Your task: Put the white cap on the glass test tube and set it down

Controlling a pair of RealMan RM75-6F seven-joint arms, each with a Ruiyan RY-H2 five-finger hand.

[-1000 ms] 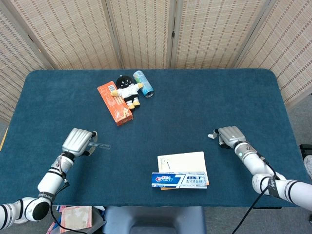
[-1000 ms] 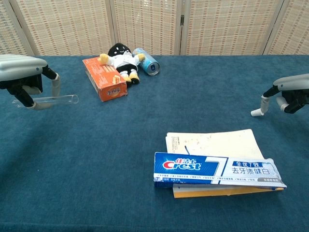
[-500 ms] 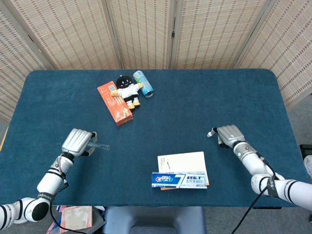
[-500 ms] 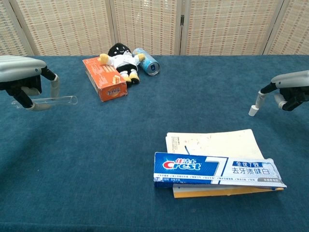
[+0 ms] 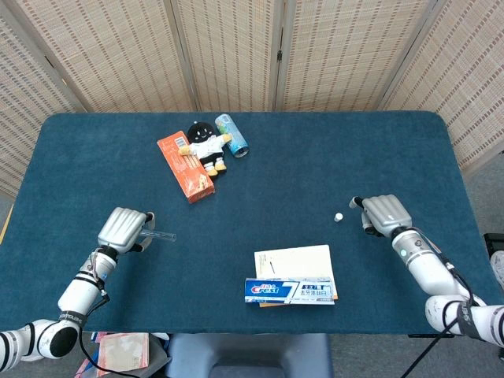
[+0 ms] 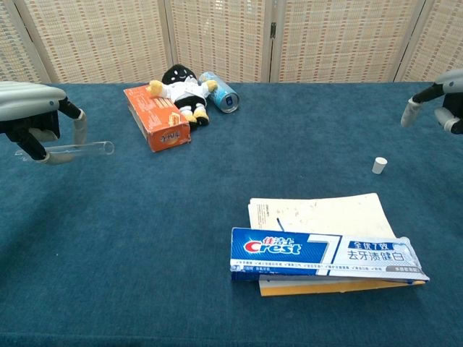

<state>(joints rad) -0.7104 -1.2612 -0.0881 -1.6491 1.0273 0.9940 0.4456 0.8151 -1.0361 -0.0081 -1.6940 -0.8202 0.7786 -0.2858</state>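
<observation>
My left hand (image 5: 124, 229) holds the glass test tube (image 5: 160, 235) near the table's front left. The tube lies roughly level, its open end pointing right, and in the chest view the same tube (image 6: 79, 148) hangs just above the cloth under that hand (image 6: 32, 116). The small white cap (image 5: 338, 216) stands alone on the blue cloth, also visible in the chest view (image 6: 380, 165). My right hand (image 5: 384, 213) is a short way to the right of the cap, not touching it and holding nothing. At the chest view's right edge that hand (image 6: 441, 105) is raised above the table.
An orange box (image 5: 186, 166), a plush doll (image 5: 206, 147) and a can (image 5: 232, 135) lie at the back left of centre. A toothpaste box (image 5: 290, 290) rests on a notebook (image 5: 293, 260) near the front edge. Folding screens stand behind the table.
My right hand has let go of the white cap and drawn back to the right and upward; the cap now sits on the cloth. The left hand with the tube has barely moved.
</observation>
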